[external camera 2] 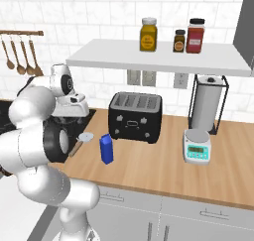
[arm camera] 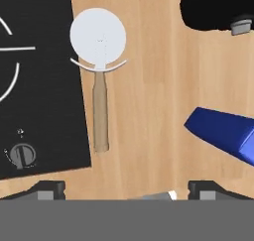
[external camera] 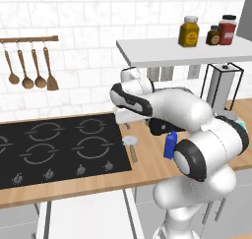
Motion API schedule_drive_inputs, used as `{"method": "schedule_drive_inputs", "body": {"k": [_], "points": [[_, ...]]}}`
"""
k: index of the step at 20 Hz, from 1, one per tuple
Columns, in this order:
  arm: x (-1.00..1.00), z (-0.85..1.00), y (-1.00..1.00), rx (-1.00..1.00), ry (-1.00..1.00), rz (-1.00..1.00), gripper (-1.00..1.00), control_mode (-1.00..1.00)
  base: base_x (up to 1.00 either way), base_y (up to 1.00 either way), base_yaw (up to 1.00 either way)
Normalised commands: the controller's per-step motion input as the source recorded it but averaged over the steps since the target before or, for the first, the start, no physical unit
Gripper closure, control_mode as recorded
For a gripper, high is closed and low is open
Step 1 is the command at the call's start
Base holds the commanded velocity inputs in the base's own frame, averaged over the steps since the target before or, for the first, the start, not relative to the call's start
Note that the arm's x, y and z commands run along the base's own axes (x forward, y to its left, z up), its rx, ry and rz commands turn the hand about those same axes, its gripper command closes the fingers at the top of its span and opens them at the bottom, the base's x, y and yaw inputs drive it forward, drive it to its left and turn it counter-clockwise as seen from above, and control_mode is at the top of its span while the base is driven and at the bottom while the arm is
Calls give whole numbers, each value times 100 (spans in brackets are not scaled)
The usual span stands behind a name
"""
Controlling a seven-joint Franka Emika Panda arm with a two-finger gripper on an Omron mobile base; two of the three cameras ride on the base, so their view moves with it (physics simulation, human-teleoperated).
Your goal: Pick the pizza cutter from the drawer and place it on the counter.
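- Light-brown wooden counter (external camera: 147, 157) carries the pizza cutter (arm camera: 99, 76); it lies flat along the right edge of the black cooktop (external camera: 59, 149), wheel blade overlapping that edge, handle on bare wood.
- Gripper (arm camera: 126, 189) hovers above the cutter; its two tips stand far apart, clamped on nothing.
- In the hand view the cutter lies ahead of the tips and offset toward the cooktop side; its long axis runs straight away from the gripper, handle end nearer, wheel end farther.
- A blue carton (external camera 2: 106, 149) stands on the counter on the opposite side of the gripper, apart from the cutter; a black toaster (external camera 2: 135, 117) stands beyond it.
- Judgement: placement appears complete; the remaining move is a clear vertical retreat, avoiding the carton.
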Motion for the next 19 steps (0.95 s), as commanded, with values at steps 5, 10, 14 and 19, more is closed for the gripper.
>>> {"method": "schedule_drive_inputs", "body": {"k": [5, 10, 14, 19], "points": [[-100, 100, -55, 1, 3, 0, -100, -100, 0, 0, 0], [-100, 84, -82, 6, 0, 0, -100, -100, 0, 0, 0], [-100, 70, -84, 8, 0, 0, -100, -100, 0, 0, 0], [-100, 33, -52, 1, -7, 0, -100, -100, 0, 0, 0]]}}
